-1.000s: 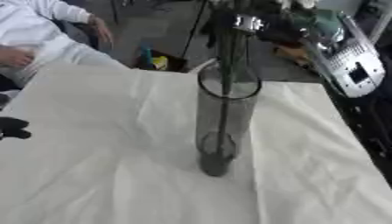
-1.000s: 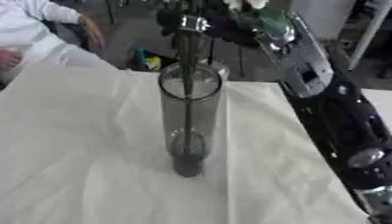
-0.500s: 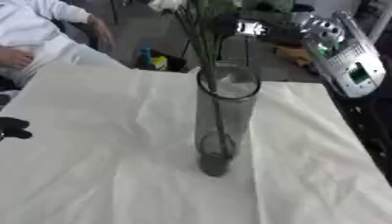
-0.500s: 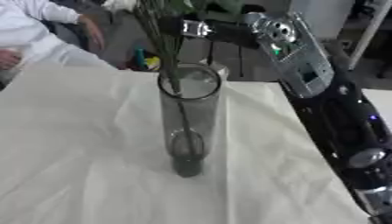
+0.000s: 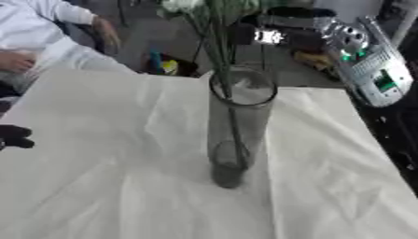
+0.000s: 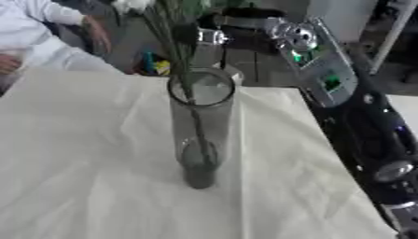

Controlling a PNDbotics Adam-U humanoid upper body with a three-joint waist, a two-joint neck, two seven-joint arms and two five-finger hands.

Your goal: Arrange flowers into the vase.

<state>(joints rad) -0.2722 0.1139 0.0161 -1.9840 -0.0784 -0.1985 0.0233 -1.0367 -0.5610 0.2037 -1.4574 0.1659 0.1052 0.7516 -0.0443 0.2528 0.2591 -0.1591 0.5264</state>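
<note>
The flowers (image 5: 200, 9) are cut off by the top edge, so only a pale bloom and blurred green stems show. The right hand (image 6: 214, 32) behind the stems is smeared; whether its fingers are curled or straight cannot be told. The left hand (image 5: 15, 137) shows only as a dark shape at the left edge, mostly out of frame. Inside the vase (image 5: 237, 121) the stems dim behind grey glass, and the base is a dark blur on the table (image 5: 98, 186)

White-clothed table (image 5: 98, 186); upright vase (image 5: 237, 135)
</note>
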